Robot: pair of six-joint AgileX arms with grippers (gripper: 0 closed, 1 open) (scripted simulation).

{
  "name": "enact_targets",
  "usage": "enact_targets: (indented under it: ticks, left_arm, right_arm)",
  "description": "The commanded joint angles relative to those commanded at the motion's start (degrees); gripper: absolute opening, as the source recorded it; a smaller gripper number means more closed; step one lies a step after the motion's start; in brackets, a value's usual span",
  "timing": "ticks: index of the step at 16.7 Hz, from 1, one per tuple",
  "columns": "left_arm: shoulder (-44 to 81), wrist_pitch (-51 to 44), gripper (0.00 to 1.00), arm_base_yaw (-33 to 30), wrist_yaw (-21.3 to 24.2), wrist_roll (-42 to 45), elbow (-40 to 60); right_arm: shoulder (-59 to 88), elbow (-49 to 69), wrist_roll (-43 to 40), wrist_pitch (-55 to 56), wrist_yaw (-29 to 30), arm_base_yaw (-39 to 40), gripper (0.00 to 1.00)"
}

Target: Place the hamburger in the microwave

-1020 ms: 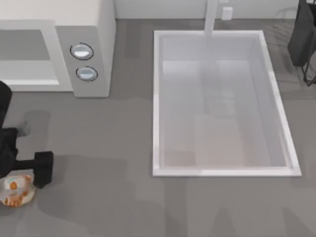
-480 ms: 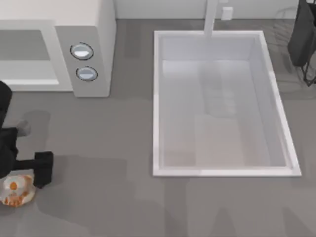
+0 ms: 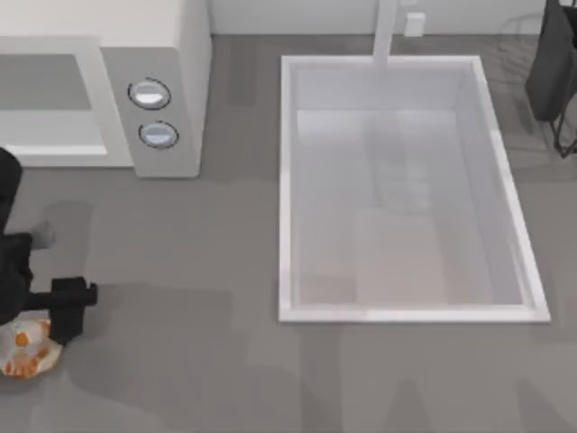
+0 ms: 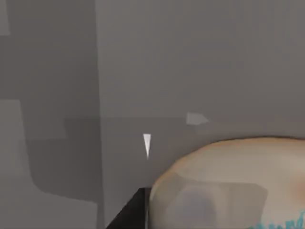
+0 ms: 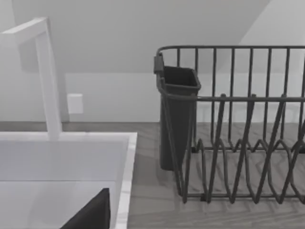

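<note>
The hamburger (image 3: 22,354), a pale-tan bun with orange patches, lies on the grey counter at the top view's far left front edge. My left gripper (image 3: 41,321) is right over it, and its dark body overlaps the bun's right edge. In the left wrist view the hamburger (image 4: 228,181) looms very close as a big tan dome. The white microwave (image 3: 162,54) stands at the back left, with its grey cavity and two silver knobs (image 3: 151,94) facing the counter. My right gripper (image 3: 552,72) stays parked out of the top view, facing the sink's right edge and the rack.
A large white sink basin (image 3: 287,180) takes up the middle and right of the counter, with a white faucet (image 5: 47,76) behind it. A dark wire dish rack (image 5: 238,143) with a cup holder stands at the back right. Open grey counter lies between hamburger and microwave.
The dark part of my left gripper beside the bun has slid left, closer against the hamburger. The bun has shifted slightly left. The right arm has not moved.
</note>
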Motion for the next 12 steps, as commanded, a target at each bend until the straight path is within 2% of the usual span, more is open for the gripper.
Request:
enact_targets:
  ticks: [3, 9, 12]
  left_arm:
    - [-1.29, -4.13, 0.0, 0.03, -0.02, -0.18, 3.0]
    - [-7.52, -21.5, 0.0, -0.14, -0.02, -0.39, 12.78]
    - [-9.61, -24.68, 0.0, -0.22, -0.01, -0.36, 15.05]
  right_arm:
    - [0.0, 0.0, 0.0, 0.0, 0.0, 0.0, 1.0]
    - [0.0, 0.0, 0.0, 0.0, 0.0, 0.0, 1.0]
    - [0.0, 0.0, 0.0, 0.0, 0.0, 0.0, 1.0]
